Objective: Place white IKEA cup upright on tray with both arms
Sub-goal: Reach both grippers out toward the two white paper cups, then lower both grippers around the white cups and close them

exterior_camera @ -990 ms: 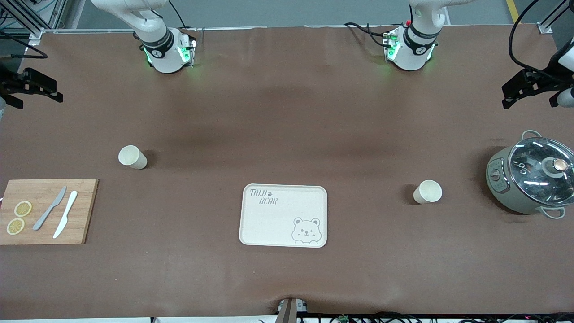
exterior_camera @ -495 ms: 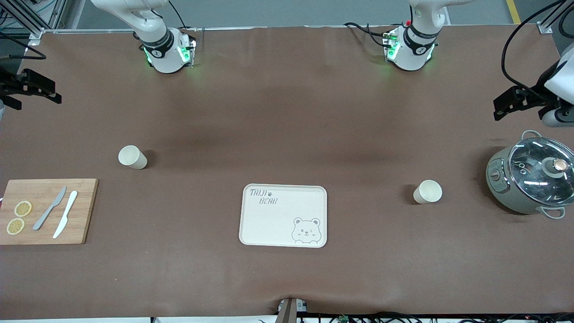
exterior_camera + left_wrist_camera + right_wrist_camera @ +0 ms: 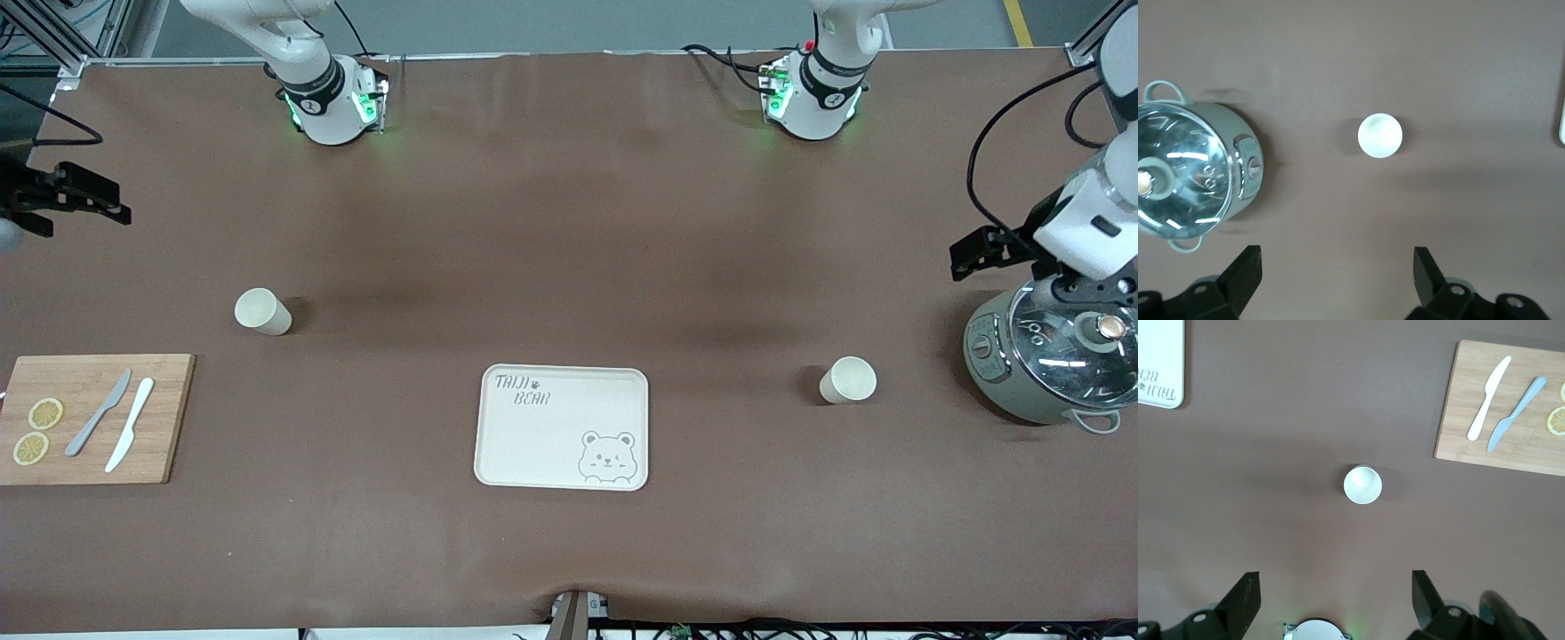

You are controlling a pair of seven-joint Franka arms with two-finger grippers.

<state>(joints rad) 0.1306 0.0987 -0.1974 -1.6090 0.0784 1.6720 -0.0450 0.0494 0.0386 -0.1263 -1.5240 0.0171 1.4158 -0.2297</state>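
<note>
White cups, two plain round ones, stand upright on the brown table cover: one cup [image 3: 262,311] toward the right arm's end of the table, the other cup [image 3: 848,380] toward the left arm's end and nearer to the front camera. Neither is on the cream rectangular tray [image 3: 562,427] with rounded corners, grey "TAIJI BEAR" lettering and a bear-face drawing, which lies bare between them, nearer to the front camera than both.

At the right arm's end lies a wooden cutting board [image 3: 89,418] carrying a grey knife [image 3: 99,412], a white knife [image 3: 130,424] and two lemon slices [image 3: 37,430]. At the left arm's end stands a grey-green electric pot with a glass lid [image 3: 1058,351], well apart from the second cup.

The black left gripper [image 3: 978,251] hangs over the table just beside the pot, its fingers [image 3: 1245,277] spread apart and holding nothing; its wrist view looks straight down on the second cup and the pot. The black right gripper [image 3: 84,200] hangs over the table edge at the right arm's end, its fingers [image 3: 1245,597] also spread wide and empty, with the first cup below its wrist camera
</note>
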